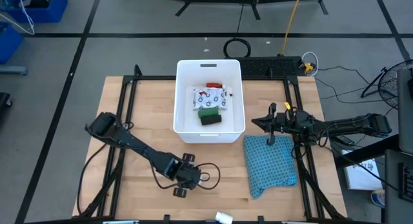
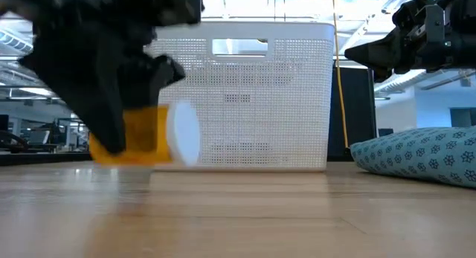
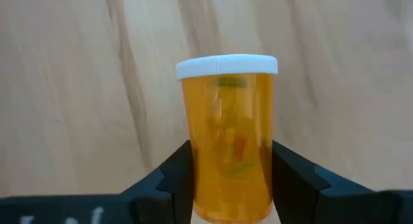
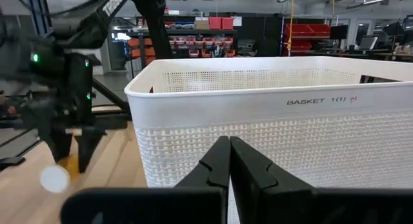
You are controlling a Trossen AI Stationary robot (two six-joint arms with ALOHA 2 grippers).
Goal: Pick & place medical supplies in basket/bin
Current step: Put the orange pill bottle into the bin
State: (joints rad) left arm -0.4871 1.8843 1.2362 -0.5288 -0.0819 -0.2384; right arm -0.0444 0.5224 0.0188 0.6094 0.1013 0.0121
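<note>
My left gripper is over the near middle of the table, shut on the orange bottle, which has a white cap. In the low view the bottle lies level under the dark gripper. The white basket stands at the far middle and holds the white packet, red tube, green block and black block. The small white bottle lies at the near edge. My right gripper hovers shut beside the basket's right wall. My left gripper pinches the orange bottle's body toward its base end, one finger on each side. The fingers come from above, pointing down, and lie across the bottle. The bottle is lifted clear of the table and lies level, its cap sticking out sideways.
A blue patterned cloth lies right of the basket, below my right gripper, and shows in the low view as a cloth mound. Bare wood lies between the left gripper and the basket's near wall. A cable loop trails beside the left gripper.
</note>
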